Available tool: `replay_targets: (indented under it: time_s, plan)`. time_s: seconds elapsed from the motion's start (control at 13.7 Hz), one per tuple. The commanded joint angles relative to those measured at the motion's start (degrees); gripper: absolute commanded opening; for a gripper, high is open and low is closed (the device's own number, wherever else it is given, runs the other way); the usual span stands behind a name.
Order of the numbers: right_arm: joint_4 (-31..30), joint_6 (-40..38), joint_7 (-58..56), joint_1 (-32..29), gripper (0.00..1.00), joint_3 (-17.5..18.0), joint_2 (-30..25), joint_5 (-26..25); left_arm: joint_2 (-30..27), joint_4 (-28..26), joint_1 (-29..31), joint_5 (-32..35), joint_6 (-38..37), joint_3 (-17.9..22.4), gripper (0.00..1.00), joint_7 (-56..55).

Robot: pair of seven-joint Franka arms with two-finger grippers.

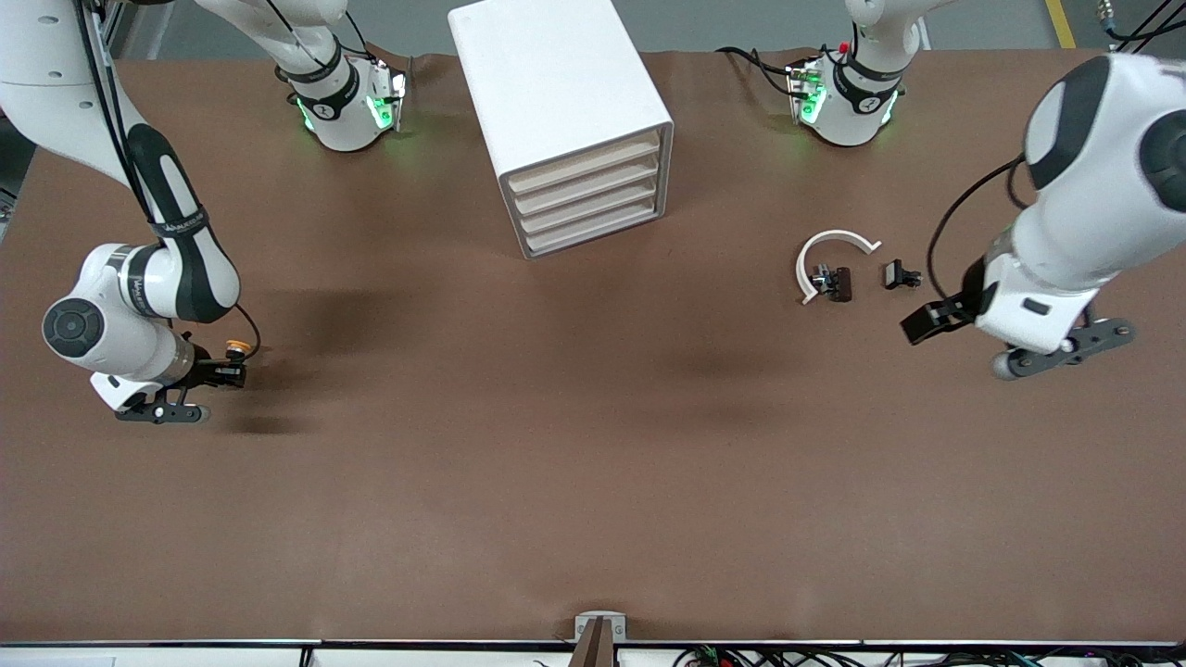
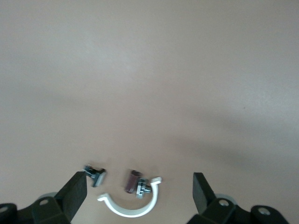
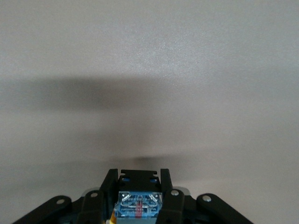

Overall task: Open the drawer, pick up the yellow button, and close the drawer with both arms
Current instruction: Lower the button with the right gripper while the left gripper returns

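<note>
Cabinet point(image 1: 561, 116): we see all four drawers flush, so the drawer point(image 1: 591, 222) reads as shut again.
Left gripper point(image 1: 927, 321): jaws wide and empty, moving over bare table near the black clips point(image 1: 834, 281).
Right gripper point(image 1: 227, 371): clamped on the button point(image 1: 237, 347), over the table at the right arm's end.
Progress: we judge the task essentially done.

Brown table point(image 1: 593, 445) — cabinet point(image 1: 556, 102), clips point(image 1: 839, 283), white band point(image 1: 825, 250).
</note>
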Motion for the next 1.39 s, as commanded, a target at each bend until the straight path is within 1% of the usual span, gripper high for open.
replay_targets:
  time_s: [0.0, 0.07, 0.15, 0.29, 0.37, 0.44, 0.51, 0.58, 0.66, 0.8, 0.95, 1.1, 1.32]
  plan:
    - [0.51, 2.05, -0.21, -1.4, 0.19, 1.31, 1.22, -1.09, -4.04, 0.72, 1.64, -1.32, -2.17, -0.29, 1.0, 6.68]
    - [0.51, 3.28, -0.21, -1.4, 0.19, 1.31, 1.83, -1.09, -5.97, 0.54, 0.77, -2.38, -2.26, 2.41, 1.0, 9.31]
    - [0.51, 3.73, -0.21, -1.4, 0.19, 1.31, 2.1, -1.09, -7.12, 0.45, -1.85, -4.3, -2.34, 6.09, 1.0, 11.77]
    - [0.51, 3.73, -0.21, -1.4, 0.22, 1.31, 2.28, -1.09, -10.11, 0.45, -11.66, -8.52, -4.97, 19.16, 1.0, 17.05]
    - [0.51, 3.73, -0.21, -1.4, 0.29, 1.31, 2.28, -1.09, -11.25, 0.37, -15.98, -9.15, -6.37, 24.27, 1.0, 18.64]
    - [0.51, 3.73, -0.21, -1.4, 0.36, 1.31, 2.28, -1.09, -12.65, 0.02, -19.85, -9.24, -8.21, 28.24, 1.0, 19.61]
    - [0.51, 3.73, -0.21, -1.4, 0.61, 1.31, 2.19, -1.09, -13.62, -0.33, -21.63, -9.24, -8.93, 29.93, 1.0, 19.79]
    - [0.51, 3.65, -0.21, -1.4, 0.87, 1.31, 2.19, -1.0, -15.2, -1.47, -22.26, -9.24, -9.2, 30.21, 1.0, 19.88]
    - [0.51, 3.3, -0.12, -1.31, 1.0, 1.31, 2.11, -1.0, -17.13, -3.31, -23.05, -9.24, -9.2, 30.38, 1.0, 21.01]
    - [0.43, 2.68, -0.12, -1.22, 1.0, 1.39, 1.75, -1.0, -19.78, -5.86, -24.63, -9.33, -9.29, 31.52, 1.0, 21.73]
    - [0.51, 0.32, -0.12, -1.13, 1.0, 1.57, 0.97, -0.91, -22.06, -8.58, -24.9, -9.33, -9.11, 31.88, 1.0, 22.08]
    - [0.6, -3.54, 0.14, -0.78, 1.0, 1.83, -1.58, -0.21, -21.99, -8.69, -24.29, -9.24, -8.94, 31.88, 1.0, 23.3]
    - [0.6, -8.11, 0.4, -0.43, 1.0, 3.15, -4.74, 2.07, -21.98, -8.95, -24.02, -9.24, -9.11, 31.97, 1.0, 25.76]
